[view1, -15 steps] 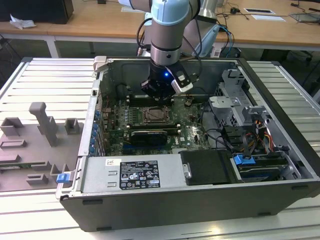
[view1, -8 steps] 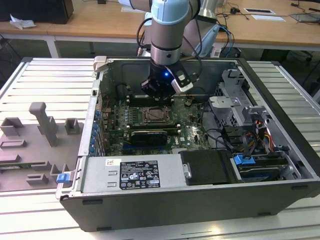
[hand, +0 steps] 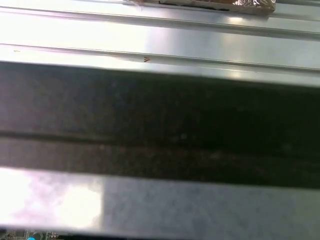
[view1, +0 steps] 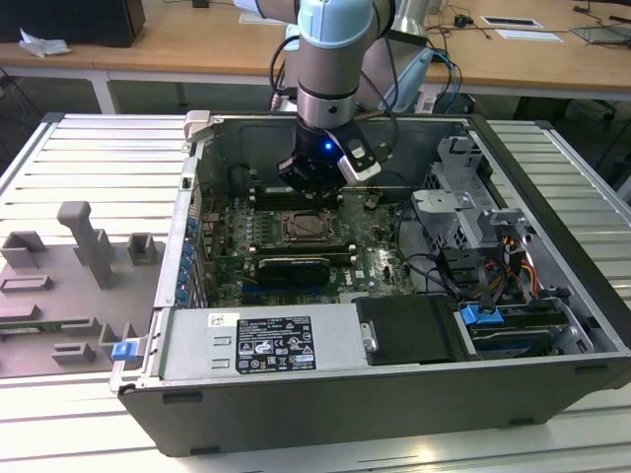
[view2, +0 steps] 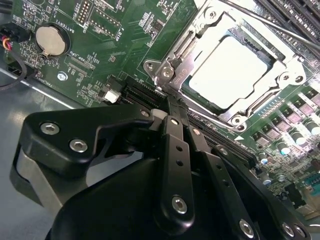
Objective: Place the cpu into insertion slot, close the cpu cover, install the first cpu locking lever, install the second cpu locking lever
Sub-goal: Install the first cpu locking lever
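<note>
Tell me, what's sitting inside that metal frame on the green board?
The cpu, its pale top showing through the cpu cover window. The contacts beneath it are hidden.

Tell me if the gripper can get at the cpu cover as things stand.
Probably yes. In the second wrist view the gripper sits by the corner of the cpu cover, which lies closed over the cpu, and nothing stands between them.

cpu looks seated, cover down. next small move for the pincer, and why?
Likely a short push of the pincer toward the socket corner just ahead of it, onto the lever end there. The cpu sits in the socket and the cpu cover lies around it; I cannot tell if a lever is latched.
</note>
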You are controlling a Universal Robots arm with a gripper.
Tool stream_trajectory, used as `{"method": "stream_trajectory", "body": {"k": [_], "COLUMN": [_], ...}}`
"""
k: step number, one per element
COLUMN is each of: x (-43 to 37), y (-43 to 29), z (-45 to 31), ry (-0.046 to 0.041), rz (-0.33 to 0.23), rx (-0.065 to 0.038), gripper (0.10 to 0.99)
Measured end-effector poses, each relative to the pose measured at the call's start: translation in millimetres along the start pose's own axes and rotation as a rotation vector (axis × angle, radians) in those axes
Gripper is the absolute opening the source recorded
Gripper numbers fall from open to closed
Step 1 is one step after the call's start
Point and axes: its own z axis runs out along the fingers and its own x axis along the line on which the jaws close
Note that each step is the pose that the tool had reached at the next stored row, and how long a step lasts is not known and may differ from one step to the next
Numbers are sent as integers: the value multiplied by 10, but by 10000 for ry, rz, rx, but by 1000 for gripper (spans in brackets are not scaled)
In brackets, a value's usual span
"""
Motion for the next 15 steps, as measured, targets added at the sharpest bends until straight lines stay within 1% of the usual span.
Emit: {"method": "stream_trajectory", "body": {"k": [3, 6, 8, 15], "x": [-1, 0, -1, -1], "y": [3, 2, 1, -1], "z": [-27, -28, -26, 1], "ry": [-1, -1, 1, 6], "rz": [4, 12, 17, 29], "rx": [0, 7, 41, 104], "gripper": [106, 106, 106, 106]}}
